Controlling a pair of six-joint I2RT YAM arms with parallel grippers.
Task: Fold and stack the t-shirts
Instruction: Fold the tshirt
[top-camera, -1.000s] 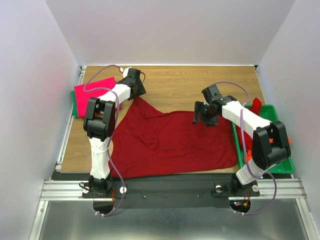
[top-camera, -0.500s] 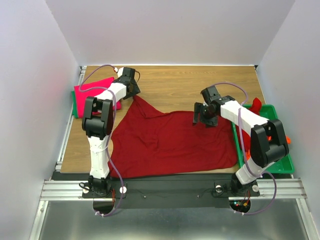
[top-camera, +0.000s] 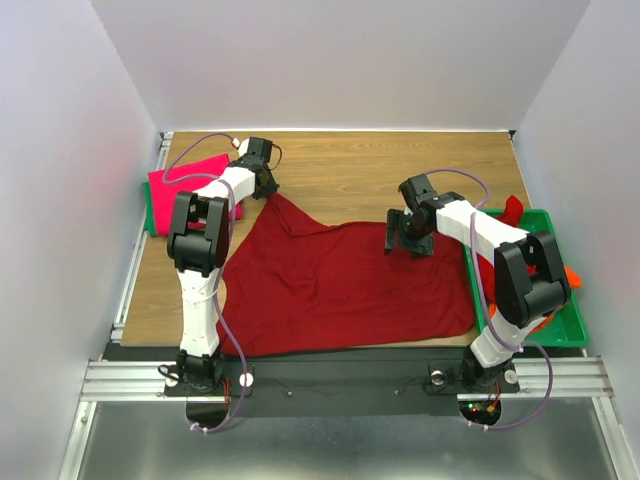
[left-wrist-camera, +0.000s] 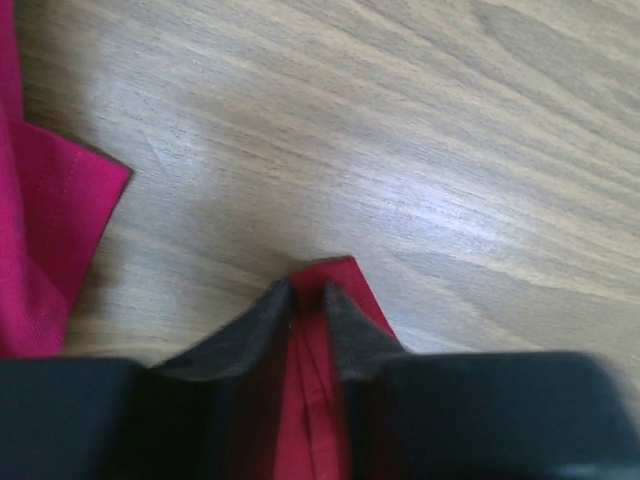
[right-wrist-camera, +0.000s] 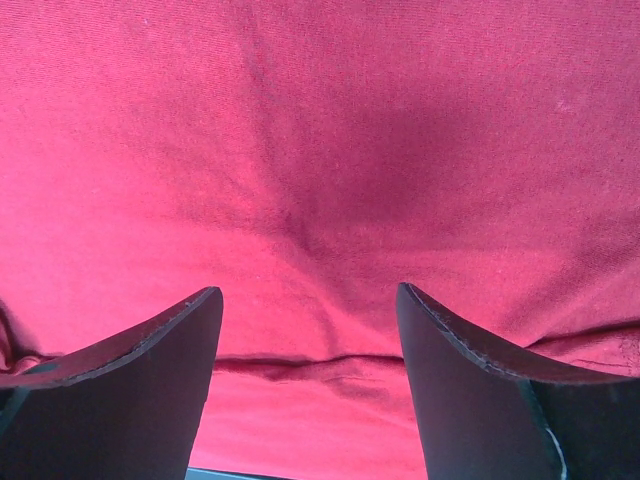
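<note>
Farthest left of the dark red t-shirt (top-camera: 340, 285), a pink t-shirt (top-camera: 188, 178) lies folded into a flat, smooth square, with a green strip (top-camera: 147, 218) showing under its left edge. The dark red t-shirt itself is spread loosely over the middle of the pale wood-grain tabletop (top-camera: 350, 165). Its soft cotton is faintly creased and its far-left corner is drawn out to a point. The left arm reaches far forward along the shirt's left side, wrist bent down. The left tool (left-wrist-camera: 307, 292) is pinched on that pointed corner, with a hemmed sliver of red cloth showing between its nearly meeting black fingers. At the shirt's far edge, right of centre, the right arm folds back from its base with the elbow raised and the wrist tilted down. The right tool (right-wrist-camera: 308, 288) is poised just over the fabric, its two dark, blade-like fingers spread wide with nothing between them but wrinkled knit and a seam. Just beside the shirt's right edge sits a green tray (top-camera: 560, 335) of glossy plastic. A bunched red cloth (top-camera: 512, 210) pokes over its far end, and an orange cloth (top-camera: 572, 275) shows at its right rim.
</note>
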